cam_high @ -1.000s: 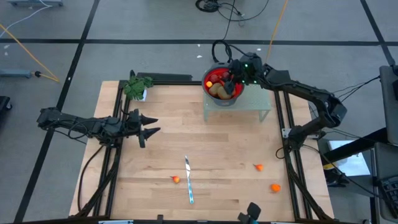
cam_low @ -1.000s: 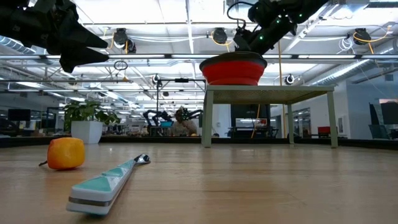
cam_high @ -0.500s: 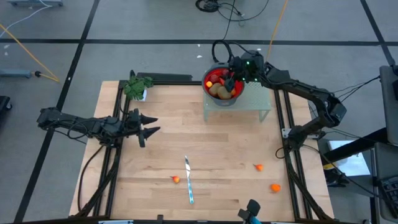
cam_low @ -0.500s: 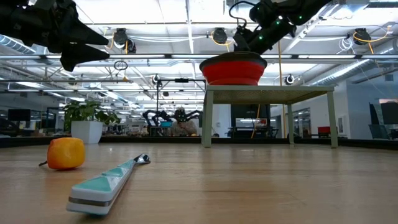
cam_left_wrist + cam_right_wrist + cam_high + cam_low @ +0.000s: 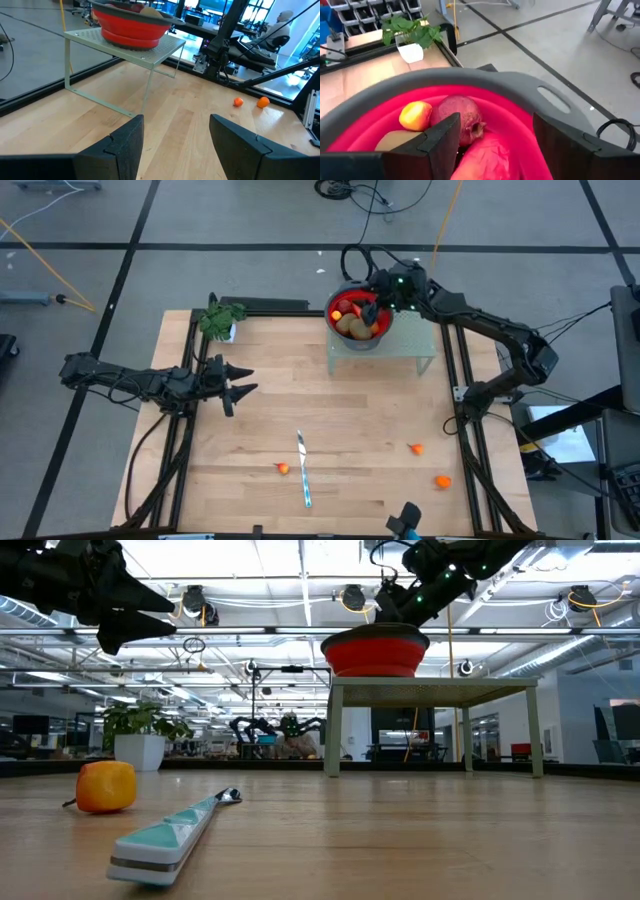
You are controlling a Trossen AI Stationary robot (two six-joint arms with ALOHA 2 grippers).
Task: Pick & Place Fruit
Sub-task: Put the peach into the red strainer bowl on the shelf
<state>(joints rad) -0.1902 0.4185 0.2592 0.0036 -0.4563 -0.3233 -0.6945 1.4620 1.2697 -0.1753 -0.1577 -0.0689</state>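
A red bowl (image 5: 356, 316) with a grey rim stands on a pale green metal stand (image 5: 400, 352) at the table's far edge. In it lie a dark red ball (image 5: 462, 117), a yellow-orange fruit (image 5: 415, 115), an olive-brown piece (image 5: 395, 142) and a red piece (image 5: 490, 160). My right gripper (image 5: 496, 120) hangs open just above the bowl's fruit, fingers slanting down from the far right. Three small orange fruits (image 5: 283, 468) (image 5: 415, 448) (image 5: 442, 480) lie on the wood near the front. My left gripper (image 5: 245, 383) waits open above the table's left side.
A slim knife (image 5: 303, 470) with a pale green handle lies near the front, beside the left orange fruit. A small green plant in a white pot (image 5: 220, 320) stands at the far left corner. Bare wood lies between the stand and the knife.
My right gripper's fingers have drawn back a little from the fruit in the bowl, toward the bowl's far right rim. The bowl and the fruit on the table have kept still.
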